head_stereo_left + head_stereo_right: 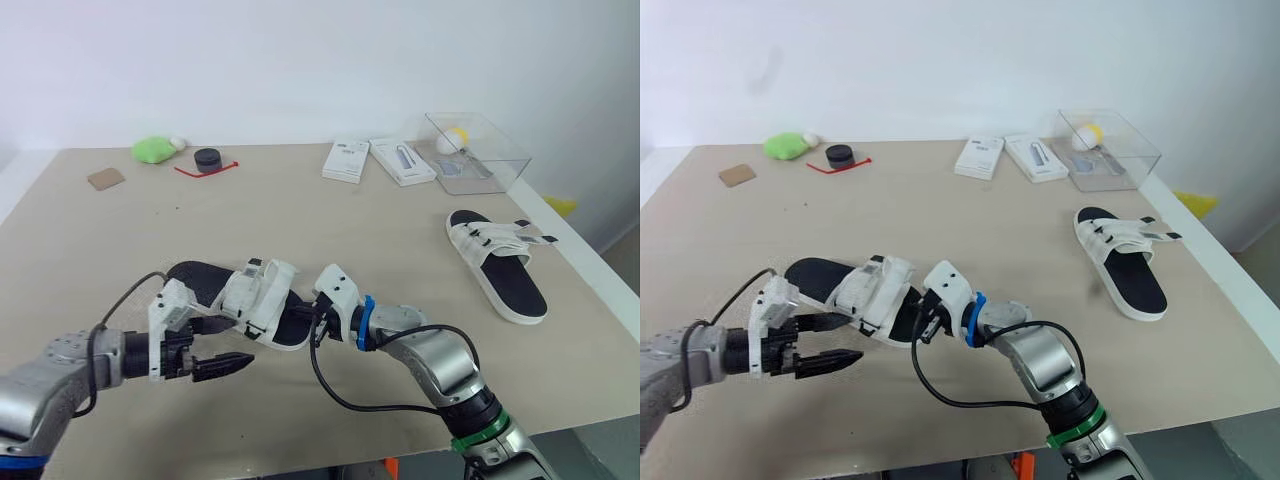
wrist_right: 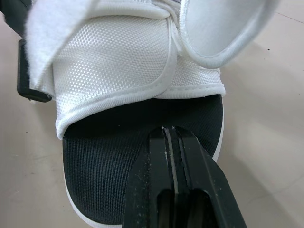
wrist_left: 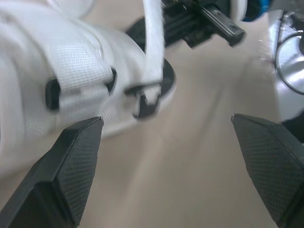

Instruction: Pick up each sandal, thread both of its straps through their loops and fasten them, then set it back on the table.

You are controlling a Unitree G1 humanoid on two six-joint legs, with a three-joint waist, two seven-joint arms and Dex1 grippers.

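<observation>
A sandal with a black footbed and white straps lies on the table in front of me. My left gripper hovers open just beside its strap side, fingers wide apart around bare tabletop. In the left wrist view a loose white strap hangs past the black loops. My right gripper is shut, with its tips resting on the black footbed at the sandal's open toe end. A second sandal lies at the right of the table, its straps loose.
At the back right stands a clear plastic box, with two white packages beside it. A green object, a black round item with a red cord and a brown square lie at the back left. The table's right edge runs close to the second sandal.
</observation>
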